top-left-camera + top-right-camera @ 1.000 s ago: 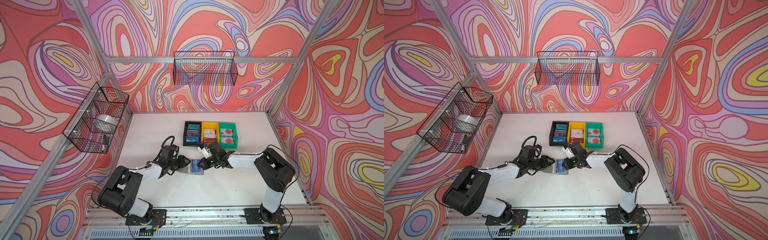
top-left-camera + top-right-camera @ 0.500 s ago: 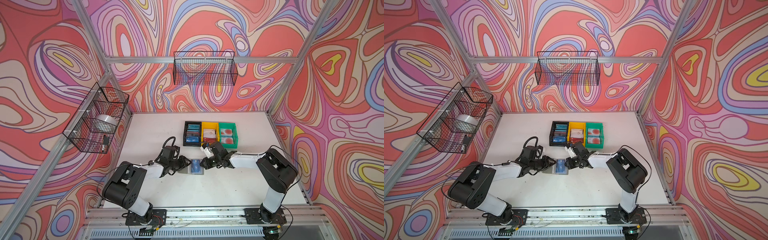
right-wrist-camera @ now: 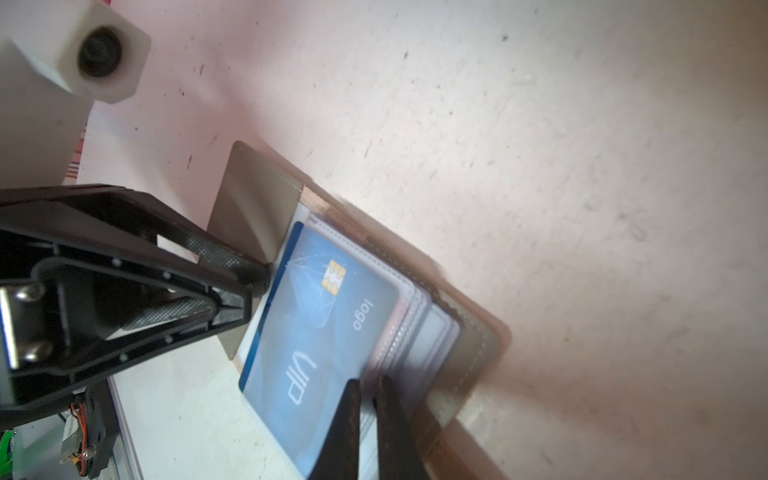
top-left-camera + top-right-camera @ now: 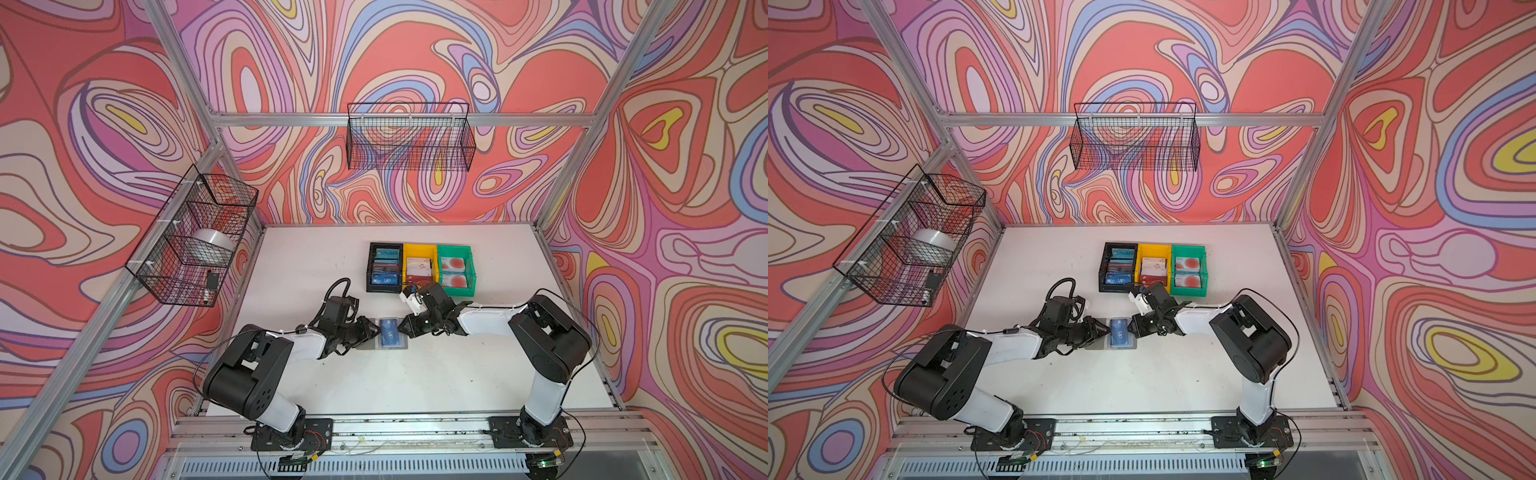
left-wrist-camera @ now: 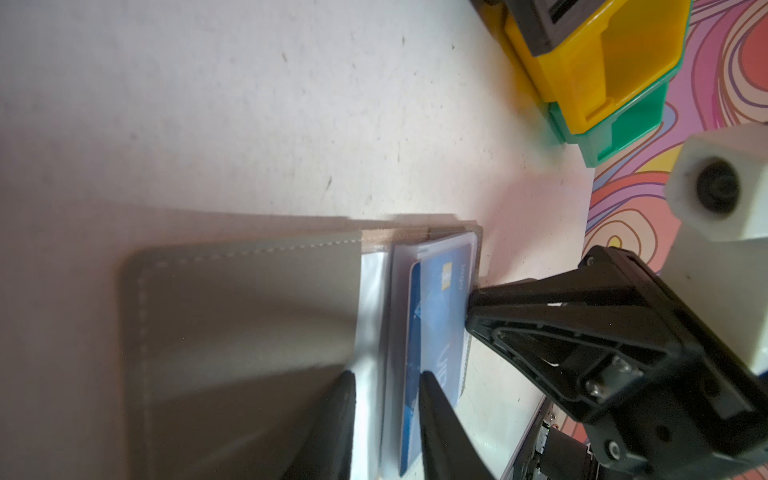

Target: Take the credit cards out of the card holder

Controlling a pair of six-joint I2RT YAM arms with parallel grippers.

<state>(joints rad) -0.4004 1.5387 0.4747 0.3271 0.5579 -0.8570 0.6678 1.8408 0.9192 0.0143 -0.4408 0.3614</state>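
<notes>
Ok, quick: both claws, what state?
Left claw: jaws straddle the edge of the blue card; grip cannot be told.
Right claw: closed on the clear sleeves of the card holder.

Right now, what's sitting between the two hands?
The open grey card holder, blue VIP card on top, between left hand and right hand; both top views show it.

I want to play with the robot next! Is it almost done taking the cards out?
Not yet. Some cards lie in the bins. Now the right gripper pinches the clear sleeves while the left gripper straddles the blue card poking out. It must still leave the card holder; other sleeves might hold more.
</notes>
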